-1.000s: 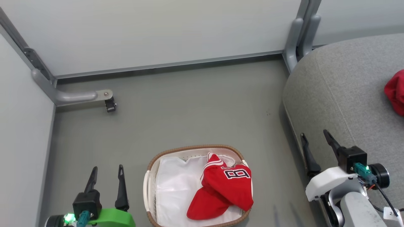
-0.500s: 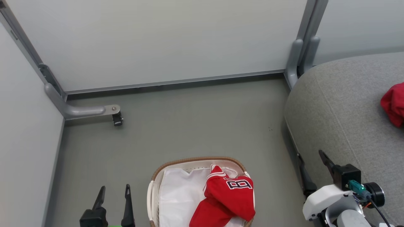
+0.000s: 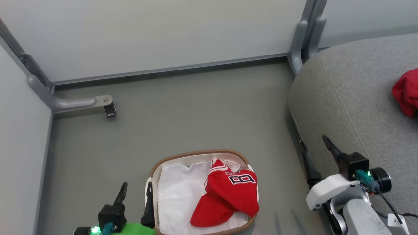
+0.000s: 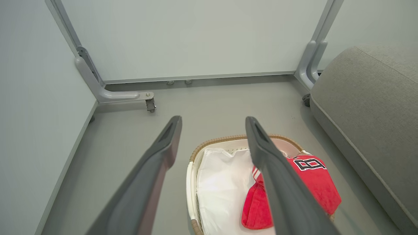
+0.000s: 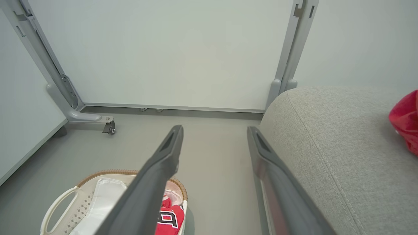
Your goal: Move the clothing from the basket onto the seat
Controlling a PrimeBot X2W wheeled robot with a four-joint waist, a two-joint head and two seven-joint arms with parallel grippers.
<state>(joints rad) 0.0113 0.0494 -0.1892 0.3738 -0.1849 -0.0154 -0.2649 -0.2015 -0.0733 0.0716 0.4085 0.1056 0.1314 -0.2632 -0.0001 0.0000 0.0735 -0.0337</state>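
Observation:
The basket (image 3: 196,152) stands on the grey floor, low in the head view. In its right half lies a red piece of clothing (image 3: 228,192) with white stripes and a letter. A second, plain red piece of clothing (image 3: 406,91) rests on the grey seat (image 3: 352,98) at the right. My left gripper (image 3: 137,186) is open beside the basket's left rim, one finger at its handle. My right gripper (image 3: 313,140) hangs open by the seat's left edge. The left wrist view shows the open left gripper (image 4: 213,119) above the basket (image 4: 228,138) and the clothing (image 4: 313,182).
A white liner sheet (image 3: 179,195) covers the basket's left half. Pale partition panels close off the back and left. A grey frame foot with a caster (image 3: 109,111) juts onto the floor at the left, and a grey post (image 3: 302,39) stands by the seat's corner.
The head view has tilted up and back down. My left gripper has moved right, up to the basket's left rim. The clothing has not moved.

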